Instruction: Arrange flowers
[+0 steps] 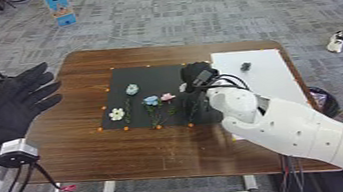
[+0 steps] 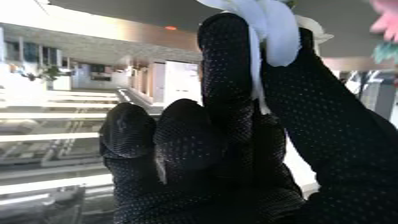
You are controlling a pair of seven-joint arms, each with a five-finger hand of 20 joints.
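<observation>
Two sheets side by side on a brown table

The brown wooden table [image 1: 78,87] has rounded far corners and carries a black sheet [image 1: 161,72] around its middle, with a white sheet [image 1: 270,83] just beside it on the right. Small orange markers [image 1: 159,127] dot the black sheet's edges. On this sheet, a pale blue-green flower [image 1: 132,89] lies farther from the near edge than a white flower [image 1: 117,114] at the left. A blue flower [image 1: 152,100] and a pink flower [image 1: 168,97] lie close together, with green stems [image 1: 158,116] toward the near edge. A small dark object [image 1: 245,66] rests on the white sheet.
</observation>
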